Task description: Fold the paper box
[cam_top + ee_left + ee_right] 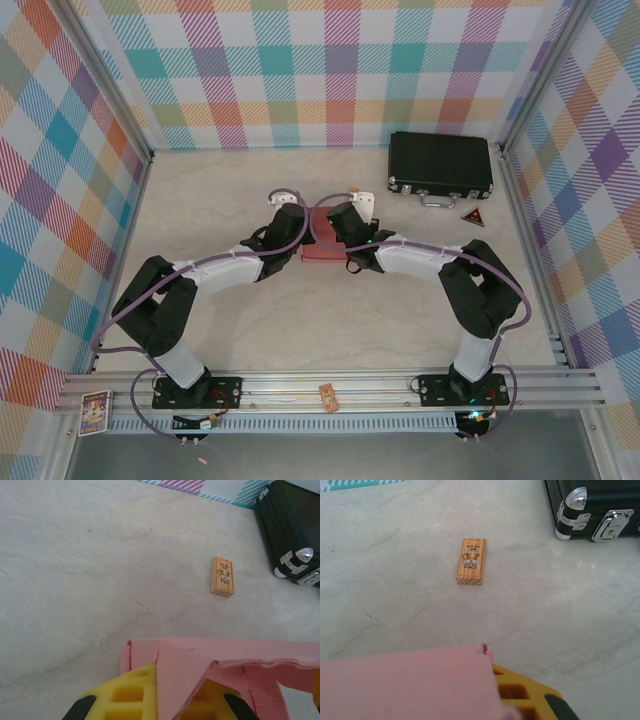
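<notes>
paper box [320, 254]: largely hidden from above | black case [292, 527]: cut by right edge

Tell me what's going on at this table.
Both arms meet mid-table over the paper box, a pink cardboard piece partly folded with flaps raised. The left gripper is shut on one flap and the right gripper is shut on the box's other side. A wooden block and a black case lie beyond, untouched.

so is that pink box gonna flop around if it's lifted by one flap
Probably floppy: the paper box is thin sheet, its flaps standing at odd angles along creases. Likely very light, so it should slide on the smooth table when pushed. The flap pinched in the left gripper could crease easily.
</notes>
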You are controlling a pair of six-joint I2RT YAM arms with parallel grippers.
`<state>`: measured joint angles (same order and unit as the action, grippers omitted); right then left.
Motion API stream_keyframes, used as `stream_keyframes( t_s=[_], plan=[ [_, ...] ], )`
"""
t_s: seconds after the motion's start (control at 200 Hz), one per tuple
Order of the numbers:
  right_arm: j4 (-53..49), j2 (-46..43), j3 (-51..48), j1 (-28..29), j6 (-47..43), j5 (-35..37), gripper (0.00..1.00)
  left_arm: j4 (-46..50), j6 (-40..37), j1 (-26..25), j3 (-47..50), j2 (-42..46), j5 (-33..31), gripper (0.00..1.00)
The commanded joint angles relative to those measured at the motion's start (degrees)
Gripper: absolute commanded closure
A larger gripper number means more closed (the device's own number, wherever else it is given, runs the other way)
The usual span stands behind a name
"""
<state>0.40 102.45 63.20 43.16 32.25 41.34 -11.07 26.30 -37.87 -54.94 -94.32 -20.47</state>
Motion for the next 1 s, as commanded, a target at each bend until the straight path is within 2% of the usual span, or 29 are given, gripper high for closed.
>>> stream_keyframes(
  t_s=[0.0,0.365,0.68,0.995],
  plan=[
    [-1.2,1.4,-0.3,0.4,1.8,0.4,0.95,-2.0,2.3,-1.1,0.4,1.0,0.7,0.93],
    [0.8,1.1,-2.8,0.5,3.1,1.0,0.95,-6.7,2.1,-1.8,5.2,0.3,-0.9,0.95],
    [8.1,0.4,-7.7,2.4,0.4,3.9,0.95,-13.7,-1.4,-4.0,10.7,1.8,-3.5,0.94],
    [7.2,-1.3,-8.8,3.3,-0.2,5.6,0.83,-15.3,-3.4,-4.6,13.2,3.7,-3.7,0.87]
  ],
)
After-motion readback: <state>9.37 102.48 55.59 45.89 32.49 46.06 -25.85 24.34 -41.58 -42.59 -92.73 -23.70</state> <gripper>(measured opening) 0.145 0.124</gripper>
